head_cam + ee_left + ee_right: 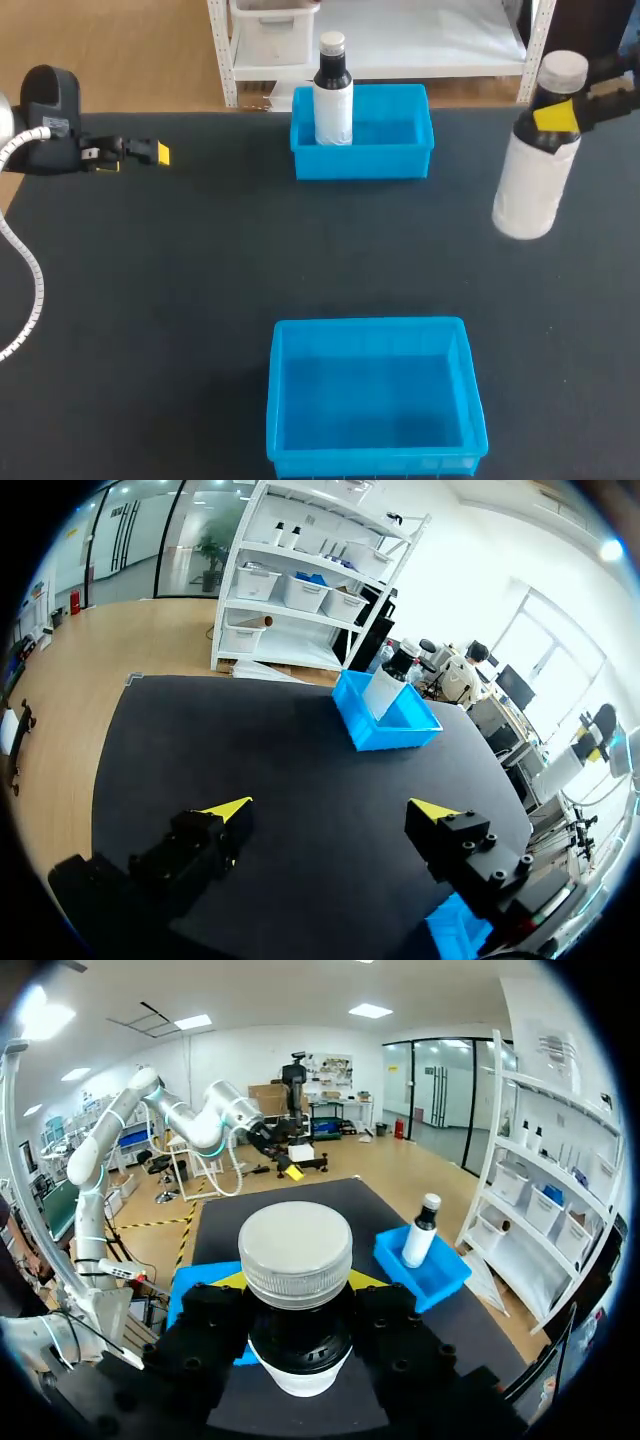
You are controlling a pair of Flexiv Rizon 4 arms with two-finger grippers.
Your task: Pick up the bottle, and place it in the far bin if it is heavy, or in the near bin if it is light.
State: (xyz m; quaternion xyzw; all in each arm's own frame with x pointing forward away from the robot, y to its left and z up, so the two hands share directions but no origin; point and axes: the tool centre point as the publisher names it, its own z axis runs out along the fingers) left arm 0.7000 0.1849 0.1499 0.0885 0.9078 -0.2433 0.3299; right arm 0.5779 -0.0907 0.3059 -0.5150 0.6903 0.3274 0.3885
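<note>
Black table (pixel 150 300) has a thin bottle (pixel 333 100) standing in the far bin (pixel 400 165). Right gripper (pixel 556 115) squeezes the big bottle (pixel 528 185). Left gripper (pixel 332 810) gapes wide.

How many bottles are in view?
2. A small bottle stands at the far bin's left end; a larger white bottle is held by its neck in the right end effector. None seems hidden.

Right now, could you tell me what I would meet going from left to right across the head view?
The left gripper → small bottle standing in the far bin → large white bottle held by the right gripper. The near bin spans the middle, so I leave it out.
</note>
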